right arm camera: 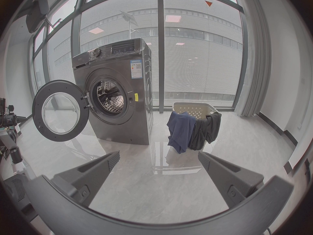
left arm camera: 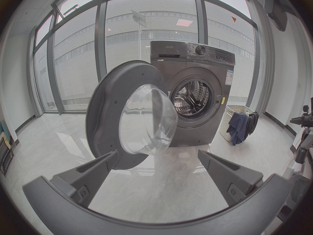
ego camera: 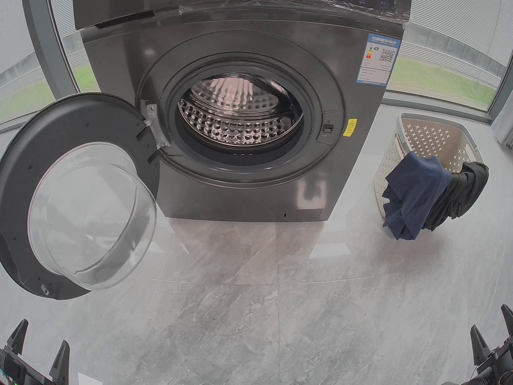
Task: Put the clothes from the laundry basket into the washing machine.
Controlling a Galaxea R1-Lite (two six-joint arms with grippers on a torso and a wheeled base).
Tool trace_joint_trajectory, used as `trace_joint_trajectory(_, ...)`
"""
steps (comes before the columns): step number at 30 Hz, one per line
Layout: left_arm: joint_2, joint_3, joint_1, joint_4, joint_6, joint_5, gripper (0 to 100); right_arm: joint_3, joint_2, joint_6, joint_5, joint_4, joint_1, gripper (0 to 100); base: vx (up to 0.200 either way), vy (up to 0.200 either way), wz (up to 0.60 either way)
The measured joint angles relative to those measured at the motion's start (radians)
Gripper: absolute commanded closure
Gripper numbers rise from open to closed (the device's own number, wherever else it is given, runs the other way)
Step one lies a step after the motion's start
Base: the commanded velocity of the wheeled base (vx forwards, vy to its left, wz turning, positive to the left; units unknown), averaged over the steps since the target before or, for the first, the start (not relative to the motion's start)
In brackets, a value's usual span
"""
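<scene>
A grey front-loading washing machine [ego camera: 240, 108] stands ahead with its round door [ego camera: 75, 193] swung open to the left and a bare steel drum [ego camera: 235, 110] inside. To its right a beige laundry basket [ego camera: 433, 140] holds a blue garment [ego camera: 414, 193] and a black garment [ego camera: 459, 188], both draped over its front rim. My left gripper [ego camera: 40, 346] is open, low at the near left. My right gripper [ego camera: 494, 327] is open, low at the near right. Both hold nothing and are well short of the basket.
Glossy grey tiled floor [ego camera: 267, 306] spreads between me and the machine. Floor-to-ceiling windows [right arm camera: 202, 49] run behind the washer and basket. The open door [left arm camera: 127, 115] juts out over the floor on the left side.
</scene>
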Motion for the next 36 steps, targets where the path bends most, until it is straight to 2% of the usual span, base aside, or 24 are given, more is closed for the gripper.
trace_joint_trajectory(36,0.0,0.0,-0.002,0.001,-0.005,0.0,0,0.0,0.001,0.002,-0.001,0.001,0.001,0,0.0,-0.2,0.0)
